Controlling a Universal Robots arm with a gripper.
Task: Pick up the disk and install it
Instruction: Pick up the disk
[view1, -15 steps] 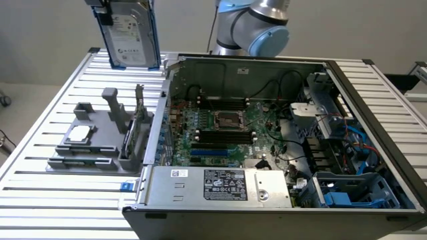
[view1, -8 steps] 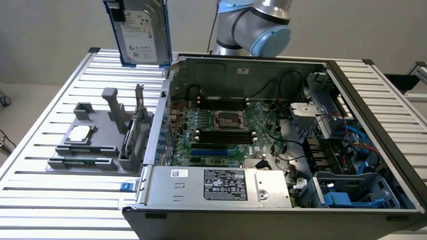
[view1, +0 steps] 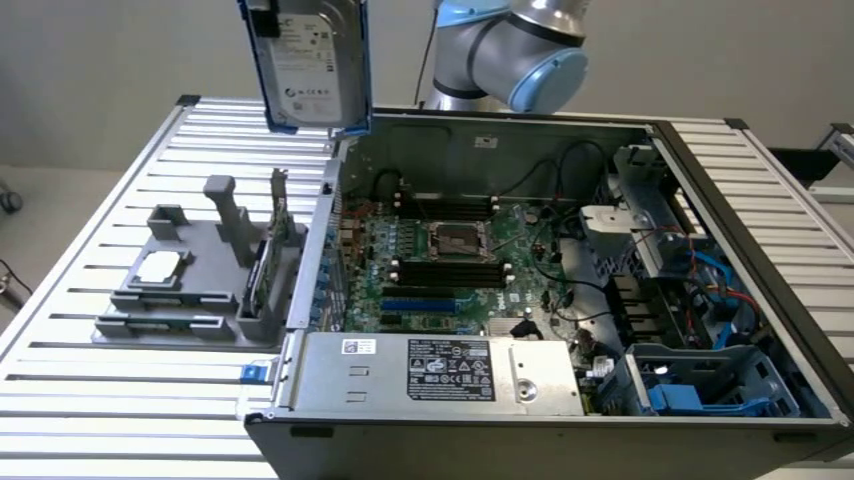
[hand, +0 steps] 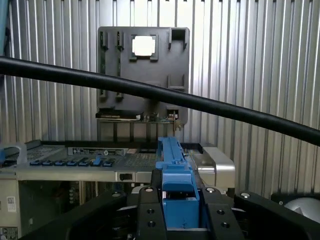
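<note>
Pick-up: done, judging from how things stand. Grips the disk (view1: 314, 65) in the gripper (hand: 180, 212), jaws pressed from both sides onto the blue carrier, with the black fingers (hand: 150, 210) flanking it in the wrist view. Holds the disk upright with its white label facing the exterior camera, high in the air and touching nothing beneath. Hangs above the far edge of the computer case (view1: 534, 450), close to that case's far corner on the exterior view's left, where the case wall meets the slatted table (view1: 80, 400).

Installation: not yet done. Keeps clear of every part inside the case, with open air between the carrier's lower edge and the case rim.

Below, for reference:
- On the table, just beside the case wall on the exterior view's left: the grey holder (view1: 200, 290), carrying the small square chip (view1: 158, 265) in its recess.
- Inside the case, lying open with its side panel off: the motherboard (view1: 454, 260) across the middle, and the grey power supply (view1: 441, 372) along the near edge.
- In the case's near corner on the exterior view's right: a blue-trimmed drive cage (view1: 694, 385), well apart from the disk and diagonally across the case from it.

Possibly the destination, that cage, though too cluttered with cables there to tell whether a slot stands free.

Across the wrist view, between the camera and the holder: a thick black cable (hand: 150, 92), not touching the disk.
</note>
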